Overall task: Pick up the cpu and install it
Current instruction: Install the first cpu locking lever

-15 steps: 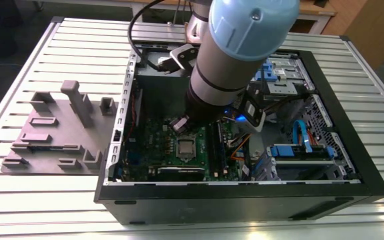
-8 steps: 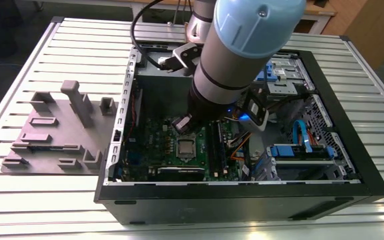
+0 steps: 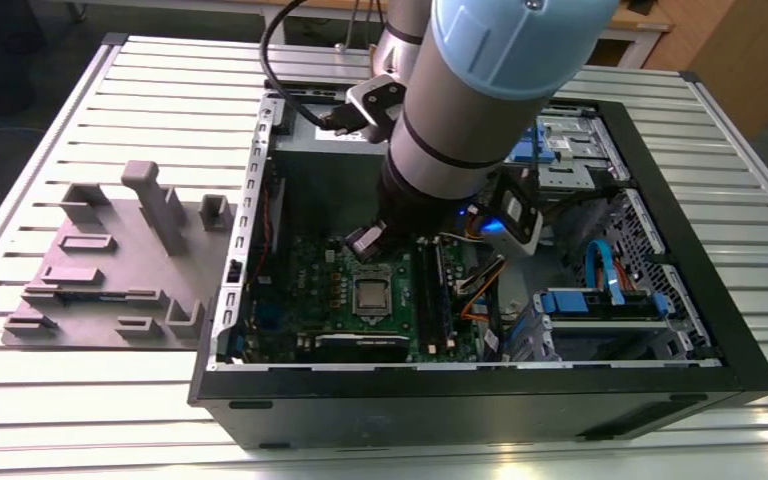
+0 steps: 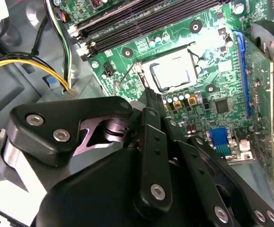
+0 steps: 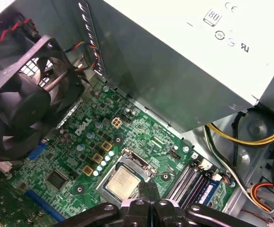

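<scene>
The cpu [image 3: 372,292] is a small silvery square chip lying flat in the socket of the green motherboard [image 3: 311,285] inside the open computer case [image 3: 491,400]. Both wrist views look down on the cpu [image 4: 172,71] [image 5: 123,182]. My gripper [image 3: 361,250] hangs just above the board, and in both wrist views its black fingers [image 4: 152,93] [image 5: 148,187] stand together beside the chip's edge with nothing between them. The chip lies apart from the fingertips.
The grey power supply with a white label [image 5: 198,61] and a black fan [image 5: 19,109] stand close around the socket. Yellow cables [image 4: 23,66] and memory slots [image 4: 127,23] run beside it. A grey fixture plate [image 3: 117,260] lies on the slatted table at the exterior view's left.
</scene>
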Action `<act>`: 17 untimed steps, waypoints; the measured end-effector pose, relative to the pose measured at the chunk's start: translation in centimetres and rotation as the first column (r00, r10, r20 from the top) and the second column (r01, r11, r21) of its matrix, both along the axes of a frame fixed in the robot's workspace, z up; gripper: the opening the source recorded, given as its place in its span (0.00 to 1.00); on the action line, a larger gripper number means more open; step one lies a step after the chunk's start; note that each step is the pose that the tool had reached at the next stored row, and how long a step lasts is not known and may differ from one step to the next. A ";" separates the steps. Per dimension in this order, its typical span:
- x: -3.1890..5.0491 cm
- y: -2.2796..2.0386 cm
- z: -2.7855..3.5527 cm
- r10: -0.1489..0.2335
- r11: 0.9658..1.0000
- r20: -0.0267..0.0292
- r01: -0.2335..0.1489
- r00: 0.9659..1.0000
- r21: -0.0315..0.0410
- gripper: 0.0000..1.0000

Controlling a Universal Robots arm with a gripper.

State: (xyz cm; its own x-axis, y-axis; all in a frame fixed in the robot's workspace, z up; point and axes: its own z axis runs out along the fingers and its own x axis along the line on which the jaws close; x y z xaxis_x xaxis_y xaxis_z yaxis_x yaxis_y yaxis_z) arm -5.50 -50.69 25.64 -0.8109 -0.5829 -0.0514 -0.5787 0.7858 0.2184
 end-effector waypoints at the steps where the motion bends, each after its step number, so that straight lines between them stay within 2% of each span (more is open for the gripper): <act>1: 0.25 0.01 0.01 0.000 1.000 0.000 0.000 1.000 0.000 0.11; 7: 2.37 0.06 -0.05 0.000 1.000 0.000 0.000 1.000 0.000 0.11; 10: 2.52 0.26 0.16 0.000 1.000 0.002 0.000 1.000 0.000 0.11; 12: 2.52 0.65 0.36 0.000 1.000 0.009 0.000 1.000 -0.002 0.11; 14: 2.52 1.19 0.41 0.000 1.000 0.019 0.000 1.000 -0.005 0.11; 16: 2.52 1.70 0.39 0.001 1.000 0.021 -0.001 1.000 -0.006 0.11; 17: 2.53 1.79 0.35 0.008 1.000 0.021 -0.008 1.000 -0.006 0.11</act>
State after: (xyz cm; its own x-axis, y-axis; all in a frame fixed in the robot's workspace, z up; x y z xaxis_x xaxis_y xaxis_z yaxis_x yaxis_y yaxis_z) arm -2.97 -48.89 25.99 -0.8048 -0.5899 -0.0650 -0.5895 0.7821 0.2018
